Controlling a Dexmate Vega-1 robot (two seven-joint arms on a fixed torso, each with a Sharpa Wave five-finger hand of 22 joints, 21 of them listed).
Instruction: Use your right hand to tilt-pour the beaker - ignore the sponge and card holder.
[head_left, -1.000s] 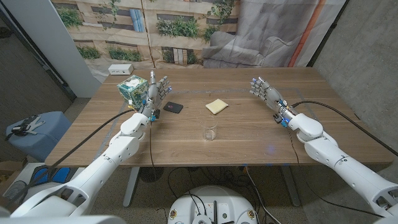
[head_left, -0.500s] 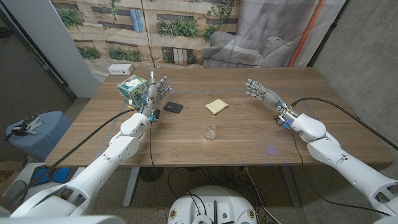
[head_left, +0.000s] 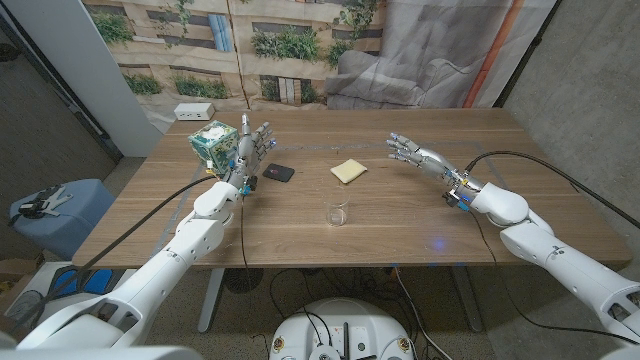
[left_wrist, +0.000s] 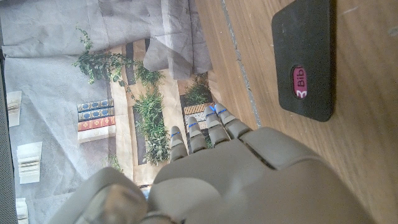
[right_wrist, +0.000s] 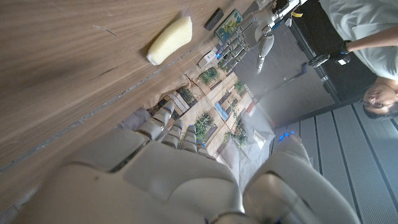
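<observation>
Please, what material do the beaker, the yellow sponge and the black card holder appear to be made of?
The beaker looks like clear glass or perhaps clear plastic: the table's wood grain shows through it. The sponge seems soft foam, pale yellow and matte, with rounded edges. The card holder appears to be matte black plastic or rubber, with rounded corners and a small pink label.

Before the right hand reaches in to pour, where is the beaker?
In the head view the beaker stands upright near the table's front edge, about midway between the arms, nearer the robot than the yellow sponge and apart from it.
</observation>
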